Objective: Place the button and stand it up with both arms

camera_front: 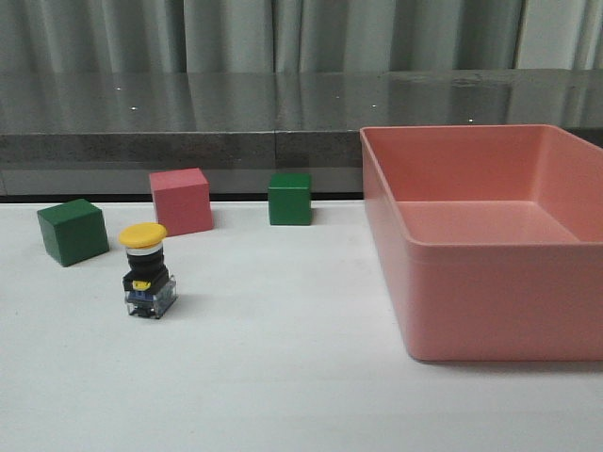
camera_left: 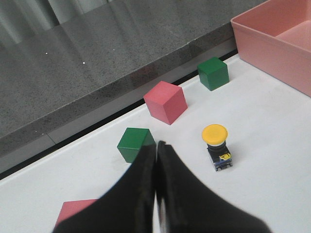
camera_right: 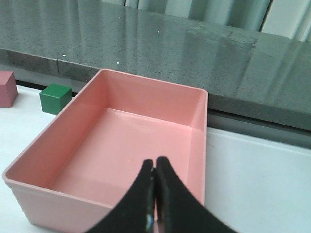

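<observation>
Soft, even indoor light, moderate sharpness in all three views.

Diffuse brightness from above; only faint, short shadows under the button (camera_front: 146,273), the cubes and the pink bin (camera_front: 490,282). Pale streaky reflections and small bright specks on the dark polished ledge (camera_front: 188,99). White table (camera_front: 283,377) bright but not overexposed. Slight grain overall. Closed left gripper (camera_left: 156,145) and right gripper (camera_right: 155,162) dark, near-silhouette, a little soft.

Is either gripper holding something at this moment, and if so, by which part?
Nothing is held. The left gripper and right gripper have their fingers shut on nothing. The button stands alone on the table.
</observation>
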